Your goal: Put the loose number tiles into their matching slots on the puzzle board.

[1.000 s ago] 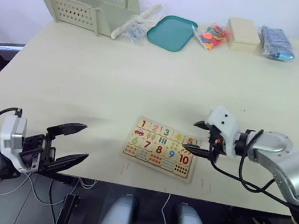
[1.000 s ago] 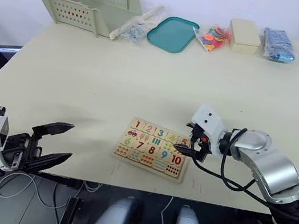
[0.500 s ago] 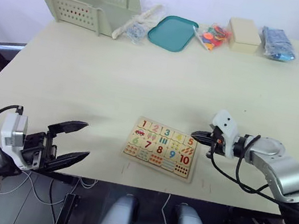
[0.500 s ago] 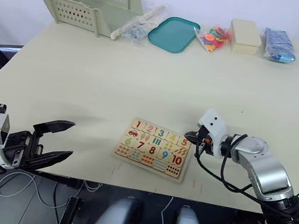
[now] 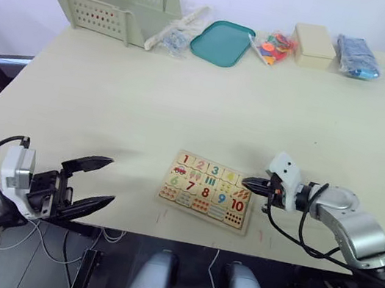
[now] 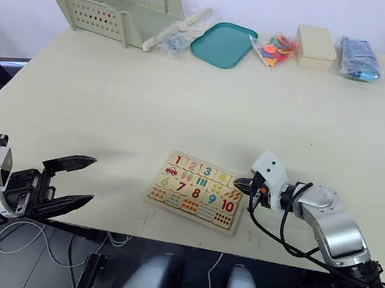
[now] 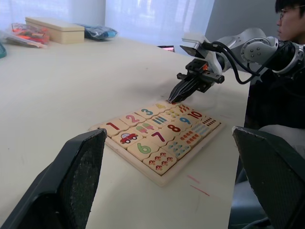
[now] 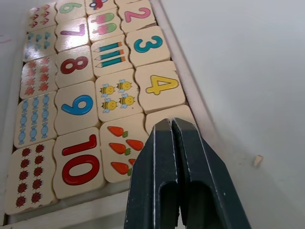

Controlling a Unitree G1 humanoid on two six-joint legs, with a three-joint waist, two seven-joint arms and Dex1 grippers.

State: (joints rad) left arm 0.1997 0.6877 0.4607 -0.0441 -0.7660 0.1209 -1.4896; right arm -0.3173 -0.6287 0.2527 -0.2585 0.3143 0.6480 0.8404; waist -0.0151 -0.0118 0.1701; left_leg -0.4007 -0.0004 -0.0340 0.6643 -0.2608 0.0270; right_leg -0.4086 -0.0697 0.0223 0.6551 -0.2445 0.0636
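Note:
The puzzle board point(image 5: 195, 211) lies near the table's front edge, right of centre. Number tiles 1 point(image 5: 184, 160), 2 point(image 5: 200, 165), 3 point(image 8: 147, 44) and 4 point(image 8: 161, 86) sit flat in the top row of slots. The last tile of that row point(image 8: 167, 114) lies mostly hidden under my right gripper point(image 5: 245, 182), which is shut with nothing between its fingers, tips down at the board's top right corner. I cannot tell whether the tips touch the tile. My left gripper point(image 5: 110, 182) hangs open over the table's front left part, far from the board.
Along the far edge stand a green basket point(image 5: 117, 0), a teal tray point(image 5: 221, 42), a bag of colourful pieces point(image 5: 271, 46), a cream box point(image 5: 314, 45) and a blue bag point(image 5: 355, 56). A person point(image 7: 290, 12) sits beyond the right arm.
My right gripper has gone from open to shut and lowered its tips onto the board's top right corner. The left gripper has not moved.

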